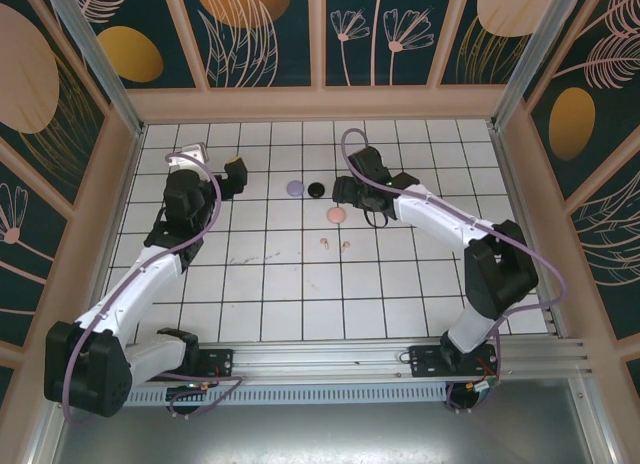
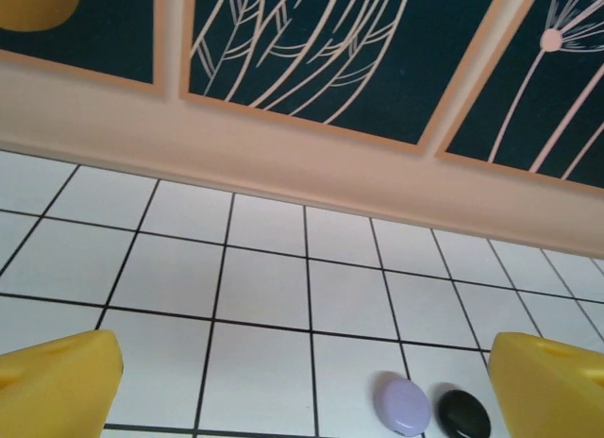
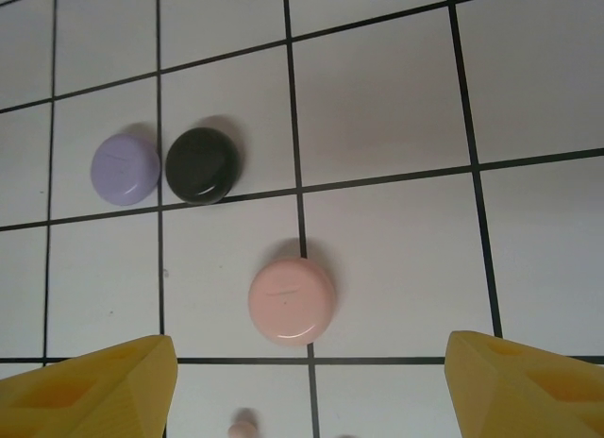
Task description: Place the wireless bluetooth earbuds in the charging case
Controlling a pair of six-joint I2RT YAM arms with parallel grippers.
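From above, two tiny pale pink stemmed earbuds (image 1: 323,243) lie just on the arm-base side of the round pale pink case (image 1: 337,214). The right gripper (image 1: 348,196) hovers beside that case. Left wrist: the left gripper (image 2: 307,386) stands wide and empty. Right wrist: jaws wide and empty, case just ahead. The case looks shut, which would block insertion, and earbuds this small may skid out of a pinch.

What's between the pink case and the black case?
Nothing. The right wrist view shows bare tile with one grout line between the pink case and the black case.
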